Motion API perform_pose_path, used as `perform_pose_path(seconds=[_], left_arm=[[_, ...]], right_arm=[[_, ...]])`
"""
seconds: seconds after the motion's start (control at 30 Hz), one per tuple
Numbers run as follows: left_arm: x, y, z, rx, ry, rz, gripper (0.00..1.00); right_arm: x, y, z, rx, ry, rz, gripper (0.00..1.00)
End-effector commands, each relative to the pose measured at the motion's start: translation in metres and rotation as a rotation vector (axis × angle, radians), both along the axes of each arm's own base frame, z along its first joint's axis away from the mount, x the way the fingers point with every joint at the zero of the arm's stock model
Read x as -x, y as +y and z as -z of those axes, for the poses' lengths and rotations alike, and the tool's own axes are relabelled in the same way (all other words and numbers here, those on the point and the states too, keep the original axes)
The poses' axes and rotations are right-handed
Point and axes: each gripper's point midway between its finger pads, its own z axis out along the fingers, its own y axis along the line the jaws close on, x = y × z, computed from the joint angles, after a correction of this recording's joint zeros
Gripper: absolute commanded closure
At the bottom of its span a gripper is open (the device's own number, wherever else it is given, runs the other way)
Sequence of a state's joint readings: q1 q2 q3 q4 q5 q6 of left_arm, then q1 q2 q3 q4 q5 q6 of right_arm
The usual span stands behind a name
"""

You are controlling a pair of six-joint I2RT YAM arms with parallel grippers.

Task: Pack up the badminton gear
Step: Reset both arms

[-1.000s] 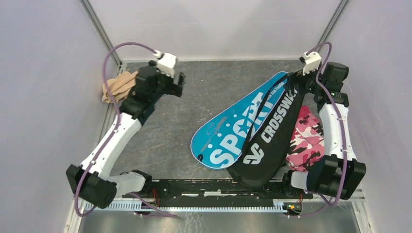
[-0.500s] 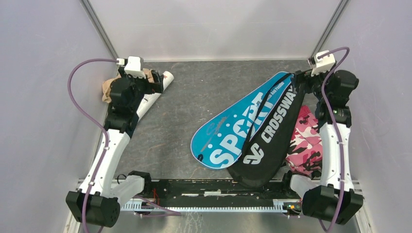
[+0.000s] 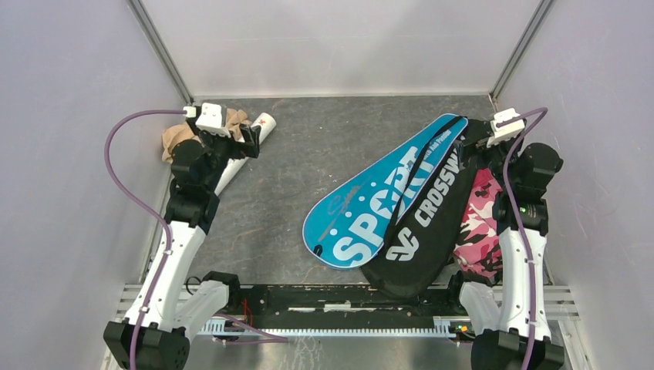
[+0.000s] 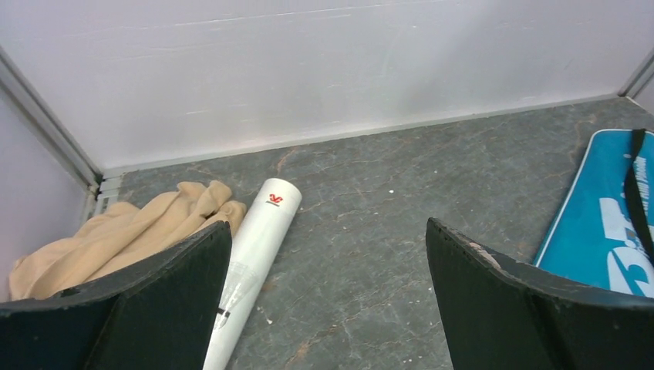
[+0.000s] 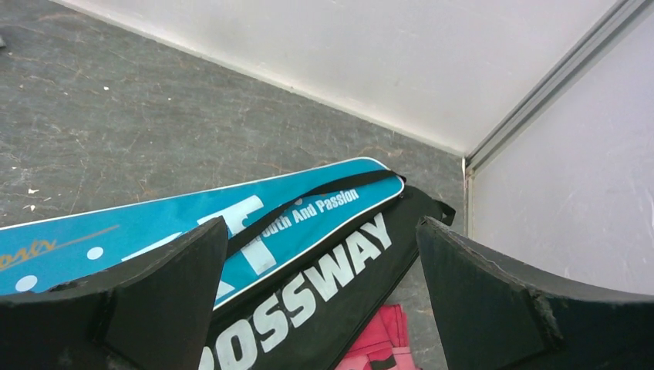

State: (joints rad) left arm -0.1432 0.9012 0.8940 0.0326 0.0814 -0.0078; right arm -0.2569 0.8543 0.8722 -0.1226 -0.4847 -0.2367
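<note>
A blue "SPORT" racket cover (image 3: 362, 212) lies slantwise on the grey floor, its black strap across it. It overlaps a black "CROSSWAY" cover (image 3: 432, 231) on its right. Both covers' narrow ends show in the right wrist view, blue (image 5: 116, 239) and black (image 5: 324, 297). My right gripper (image 5: 322, 221) hovers open above those ends, holding nothing; from above it (image 3: 484, 145) sits at the back right. A long white tube (image 4: 258, 231) lies at the back left, partly hidden by my left arm in the top view (image 3: 262, 123). My left gripper (image 4: 324, 223) stands open over the tube, empty.
A tan cloth bundle (image 4: 116, 239) lies against the left wall beside the tube. A pink camouflage cloth (image 3: 486, 220) lies under the black cover's right side. Walls close in the back and both sides. The arms' base rail (image 3: 339, 297) runs along the near edge.
Both grippers have risen a little. The left arm swung left and uncovered the white tube; the right wrist moved up over the covers' narrow ends. Both grippers stayed open.
</note>
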Motion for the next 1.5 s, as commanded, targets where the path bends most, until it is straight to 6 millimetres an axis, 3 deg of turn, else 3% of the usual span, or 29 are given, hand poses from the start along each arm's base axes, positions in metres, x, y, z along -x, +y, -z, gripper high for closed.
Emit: perform_pose_path(seconds=[0.0, 0.2, 0.63, 1.47], left_arm=[[0.004, 0.016, -0.004, -0.048, -0.049, -0.069, 0.00], [0.011, 0.002, 0.015, -0.036, -0.021, 0.013, 0.00], [0.021, -0.010, 0.011, -0.034, -0.025, 0.092, 0.00], [0.020, -0.012, 0.019, -0.040, -0.008, 0.107, 0.00]], right_arm=[[0.006, 0.008, -0.025, 0.015, -0.078, -0.039, 0.02], [0.011, 0.012, -0.019, 0.025, -0.069, -0.057, 0.02], [0.016, 0.016, -0.012, 0.024, -0.063, -0.084, 0.02], [0.014, 0.016, -0.006, 0.028, -0.047, -0.090, 0.02]])
